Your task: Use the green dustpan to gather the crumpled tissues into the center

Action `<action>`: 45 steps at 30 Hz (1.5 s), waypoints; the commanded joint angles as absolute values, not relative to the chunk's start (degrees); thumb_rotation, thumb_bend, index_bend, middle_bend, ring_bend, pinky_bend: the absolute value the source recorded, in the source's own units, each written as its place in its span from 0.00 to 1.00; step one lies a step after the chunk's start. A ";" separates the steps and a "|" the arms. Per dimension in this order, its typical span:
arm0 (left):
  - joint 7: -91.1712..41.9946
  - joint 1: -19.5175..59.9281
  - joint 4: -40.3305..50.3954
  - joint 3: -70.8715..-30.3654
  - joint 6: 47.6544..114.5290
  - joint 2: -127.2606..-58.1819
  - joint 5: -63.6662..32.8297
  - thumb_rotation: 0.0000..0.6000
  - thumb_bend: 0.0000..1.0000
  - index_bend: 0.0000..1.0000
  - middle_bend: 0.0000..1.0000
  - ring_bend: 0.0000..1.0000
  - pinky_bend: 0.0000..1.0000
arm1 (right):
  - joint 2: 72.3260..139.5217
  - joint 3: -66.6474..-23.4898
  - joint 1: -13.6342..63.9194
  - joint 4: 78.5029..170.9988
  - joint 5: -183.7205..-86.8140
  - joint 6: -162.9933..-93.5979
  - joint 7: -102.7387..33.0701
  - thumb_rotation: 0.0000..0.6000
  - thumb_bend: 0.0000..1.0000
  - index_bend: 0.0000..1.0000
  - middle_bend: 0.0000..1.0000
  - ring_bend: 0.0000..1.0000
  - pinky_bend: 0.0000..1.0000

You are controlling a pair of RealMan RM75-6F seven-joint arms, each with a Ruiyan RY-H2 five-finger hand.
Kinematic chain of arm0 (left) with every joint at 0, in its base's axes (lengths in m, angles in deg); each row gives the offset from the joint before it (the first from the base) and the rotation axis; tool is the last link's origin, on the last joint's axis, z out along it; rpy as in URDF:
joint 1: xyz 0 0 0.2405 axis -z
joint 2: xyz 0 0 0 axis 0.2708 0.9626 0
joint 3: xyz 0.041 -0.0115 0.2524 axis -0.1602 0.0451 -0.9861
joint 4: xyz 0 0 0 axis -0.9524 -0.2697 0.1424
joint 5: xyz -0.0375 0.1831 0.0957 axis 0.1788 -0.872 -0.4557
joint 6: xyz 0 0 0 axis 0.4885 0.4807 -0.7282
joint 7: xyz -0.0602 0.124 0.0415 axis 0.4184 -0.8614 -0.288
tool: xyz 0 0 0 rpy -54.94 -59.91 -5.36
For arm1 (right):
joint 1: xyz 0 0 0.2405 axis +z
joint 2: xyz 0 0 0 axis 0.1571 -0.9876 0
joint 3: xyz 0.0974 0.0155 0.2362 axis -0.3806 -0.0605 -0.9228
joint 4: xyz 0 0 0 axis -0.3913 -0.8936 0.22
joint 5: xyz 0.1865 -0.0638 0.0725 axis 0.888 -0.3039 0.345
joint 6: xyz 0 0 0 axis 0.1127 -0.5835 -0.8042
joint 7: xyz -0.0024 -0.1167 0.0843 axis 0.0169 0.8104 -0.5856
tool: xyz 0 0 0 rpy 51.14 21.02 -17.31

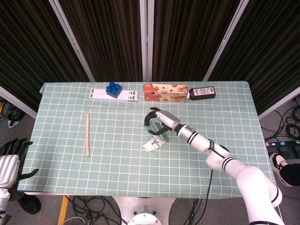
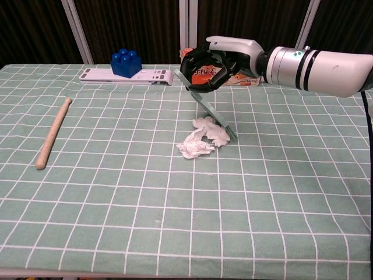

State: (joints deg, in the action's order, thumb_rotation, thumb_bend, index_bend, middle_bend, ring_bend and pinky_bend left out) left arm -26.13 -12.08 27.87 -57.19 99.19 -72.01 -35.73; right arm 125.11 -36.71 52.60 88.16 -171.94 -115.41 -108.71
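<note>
My right hand (image 2: pixel 211 65) (image 1: pixel 158 123) grips the green dustpan (image 2: pixel 211 111), a thin pale-green blade slanting down from the fingers to the cloth. Its lower edge touches the far side of the two crumpled white tissues (image 2: pixel 203 136) (image 1: pixel 153 142), which lie together near the middle of the green checked table (image 2: pixel 116 198). In the head view the hand hovers just behind the tissues and hides most of the dustpan. My left hand (image 1: pixel 10 159) hangs off the table's left front corner, fingers apart, holding nothing.
A wooden stick (image 2: pixel 52 133) lies at the left. Along the back edge stand a white strip (image 2: pixel 125 76) with a blue block (image 2: pixel 126 62), a snack box (image 1: pixel 165 92) and a dark bottle (image 1: pixel 202 93) on its side.
</note>
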 commanded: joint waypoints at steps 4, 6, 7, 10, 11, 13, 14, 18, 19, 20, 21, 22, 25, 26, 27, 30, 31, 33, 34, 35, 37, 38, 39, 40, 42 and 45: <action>-26.15 -11.93 27.74 -57.12 99.30 -72.06 -36.14 1.00 0.00 0.19 0.11 0.06 0.10 | 125.23 -33.96 52.79 88.26 -172.86 -120.73 -114.20 1.00 0.55 0.63 0.55 0.23 0.03; -25.95 -11.95 27.61 -57.12 99.36 -72.08 -36.21 1.00 0.00 0.19 0.11 0.06 0.10 | 124.60 -34.03 52.09 88.57 -172.20 -121.74 -112.94 1.00 0.55 0.63 0.55 0.23 0.03; -25.78 -11.98 27.53 -57.12 99.41 -72.14 -36.26 1.00 0.00 0.19 0.11 0.06 0.10 | 124.16 -34.26 51.51 88.94 -171.61 -122.27 -112.25 1.00 0.55 0.63 0.55 0.23 0.03; -24.95 -12.01 26.87 -57.24 99.46 -72.43 -36.63 1.00 0.00 0.19 0.11 0.06 0.10 | 121.11 -35.00 48.37 92.03 -169.41 -124.89 -107.63 1.00 0.55 0.63 0.55 0.23 0.03; -24.71 -11.96 26.55 -57.24 99.38 -72.56 -36.69 1.00 0.00 0.19 0.11 0.06 0.10 | 119.89 -35.25 47.12 93.28 -168.64 -125.69 -104.46 1.00 0.55 0.63 0.55 0.23 0.02; -24.05 -11.72 25.77 -57.16 99.00 -72.94 -36.71 1.00 0.00 0.19 0.11 0.06 0.10 | 116.38 -34.91 44.54 96.93 -167.47 -126.18 -95.47 1.00 0.55 0.63 0.55 0.23 0.02; -23.70 -11.53 25.34 -57.11 98.80 -73.15 -36.84 1.00 0.00 0.19 0.11 0.06 0.10 | 114.00 -34.50 43.28 99.72 -166.65 -125.37 -90.04 1.00 0.55 0.63 0.55 0.23 0.02; -23.05 -11.12 24.40 -57.14 98.85 -73.69 -37.92 1.00 0.00 0.19 0.11 0.06 0.10 | 106.58 -33.05 40.51 108.60 -163.49 -120.46 -71.58 1.00 0.55 0.62 0.55 0.21 0.02; -22.94 -11.10 24.32 -57.18 98.96 -73.76 -38.16 1.00 0.00 0.19 0.11 0.06 0.10 | 105.44 -32.93 39.99 110.13 -162.51 -119.35 -67.18 1.00 0.55 0.61 0.55 0.21 0.01; -22.86 -11.10 24.27 -57.20 99.09 -73.80 -38.34 1.00 0.00 0.19 0.11 0.06 0.10 | 104.58 -32.91 39.49 111.43 -161.50 -118.45 -62.94 1.00 0.55 0.61 0.54 0.20 0.01; -22.81 -11.14 24.25 -57.24 99.20 -73.83 -38.45 1.00 0.00 0.19 0.11 0.06 0.10 | 103.86 -32.96 38.84 112.82 -160.02 -117.32 -57.68 1.00 0.55 0.61 0.54 0.20 0.00; -22.83 -11.19 24.29 -57.28 99.25 -73.85 -38.45 1.00 0.00 0.19 0.11 0.06 0.10 | 103.59 -33.02 38.44 113.67 -158.85 -116.37 -54.18 1.00 0.55 0.60 0.54 0.20 0.00; -22.89 -11.44 24.46 -57.51 99.39 -73.90 -38.42 1.00 0.00 0.19 0.11 0.06 0.10 | 103.98 -33.21 37.43 115.41 -155.20 -113.41 -45.08 1.00 0.55 0.60 0.52 0.19 0.00; -22.94 -11.49 24.50 -57.59 99.43 -73.89 -38.47 1.00 0.00 0.19 0.11 0.06 0.10 | 104.46 -33.18 37.19 115.40 -154.45 -112.82 -42.69 1.00 0.55 0.60 0.52 0.19 0.00; -23.03 -11.55 24.54 -57.68 99.51 -73.87 -38.58 1.00 0.00 0.19 0.11 0.06 0.10 | 105.37 -33.14 36.84 115.02 -153.65 -112.36 -39.67 1.00 0.55 0.60 0.52 0.18 0.00; -23.12 -11.72 24.67 -57.81 99.76 -73.72 -38.71 1.00 0.00 0.19 0.11 0.06 0.10 | 107.85 -33.03 35.84 114.20 -151.95 -111.60 -34.01 1.00 0.55 0.58 0.50 0.18 0.00; -23.11 -11.79 24.70 -57.82 99.85 -73.69 -38.69 1.00 0.00 0.19 0.11 0.06 0.10 | 108.36 -32.94 35.53 114.28 -151.38 -111.15 -32.85 1.00 0.53 0.54 0.48 0.16 0.00; -23.05 -11.90 24.66 -57.83 99.99 -73.71 -38.65 1.00 0.00 0.19 0.11 0.06 0.10 | 109.00 -32.88 35.05 115.05 -149.74 -109.64 -30.37 1.00 0.48 0.44 0.42 0.12 0.00; -23.06 -11.93 24.61 -57.87 100.01 -73.75 -38.68 1.00 0.00 0.19 0.11 0.06 0.10 | 109.08 -32.90 34.84 115.57 -149.06 -109.16 -29.45 1.00 0.44 0.35 0.35 0.07 0.00; -23.07 -11.91 24.54 -57.90 99.96 -73.80 -38.73 1.00 0.00 0.19 0.11 0.06 0.10 | 109.12 -32.97 34.57 116.08 -148.44 -108.91 -28.68 1.00 0.43 0.29 0.30 0.05 0.00; -23.07 -11.76 24.33 -57.89 99.82 -73.92 -38.86 1.00 0.00 0.19 0.11 0.06 0.10 | 108.77 -33.18 33.86 117.40 -147.28 -108.94 -27.27 1.00 0.41 0.14 0.16 0.00 0.00; -23.09 -11.69 24.23 -57.87 99.79 -74.00 -38.93 1.00 0.00 0.19 0.11 0.06 0.10 | 108.33 -33.36 33.51 118.21 -146.82 -109.18 -26.84 1.00 0.41 0.09 0.12 0.00 0.00; -23.09 -11.61 24.06 -57.81 99.78 -74.10 -38.99 1.00 0.00 0.19 0.11 0.06 0.10 | 107.41 -33.68 32.90 119.68 -146.33 -110.01 -26.53 1.00 0.41 0.05 0.10 0.00 0.00; -23.06 -11.55 23.89 -57.77 99.77 -74.19 -39.04 1.00 0.00 0.19 0.11 0.06 0.10 | 106.44 -33.94 32.22 121.06 -146.10 -111.15 -26.43 1.00 0.41 0.03 0.09 0.00 0.00; -23.16 -11.51 23.28 -57.68 99.98 -74.58 -39.19 1.00 0.00 0.19 0.11 0.06 0.10 | 103.41 -34.65 29.96 125.12 -145.84 -115.40 -26.48 1.00 0.41 0.00 0.09 0.00 0.00; -24.05 -11.57 21.85 -57.61 100.50 -75.50 -39.42 1.00 0.00 0.19 0.11 0.06 0.10 | 98.35 -35.30 24.88 131.51 -145.88 -124.37 -26.79 1.00 0.41 0.00 0.10 0.00 0.00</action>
